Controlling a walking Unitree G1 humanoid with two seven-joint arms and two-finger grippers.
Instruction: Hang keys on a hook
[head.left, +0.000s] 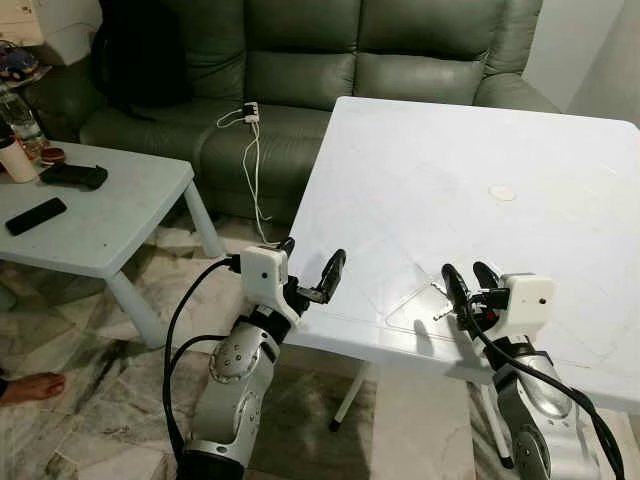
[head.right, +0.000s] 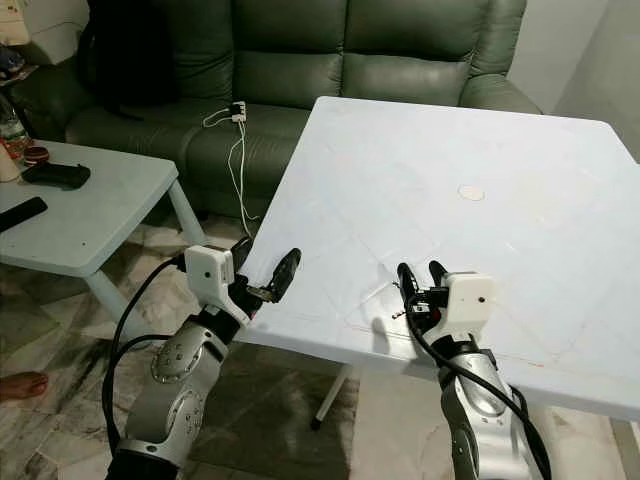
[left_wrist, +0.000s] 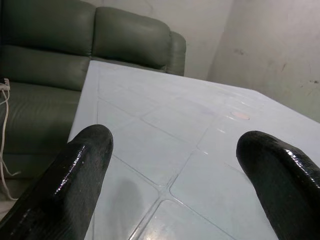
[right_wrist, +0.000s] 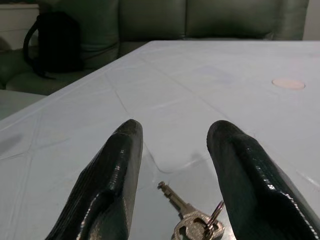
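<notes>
On the near edge of the white worktop (head.left: 470, 150), a small bunch of keys (right_wrist: 197, 222) on a ring lies flat, right below the right pincer (head.left: 470, 281). That pincer hovers just above the surface with its two black fingers (right_wrist: 112, 180) spread apart, the keys resting between them and not gripped. The left pincer (head.left: 312, 268) sits at the worktop's left corner, its fingers also spread wide and holding nothing, pointing across the bare surface. A faint round mark (head.left: 502, 192) shows farther back on the worktop. Behind it stands a dark green sofa (head.left: 300, 60) with a white charger cable (head.left: 252, 150) trailing over the seat. To the left, a lower pale table (head.left: 110, 215) carries a black remote (head.left: 36, 215) and a few other small items.
</notes>
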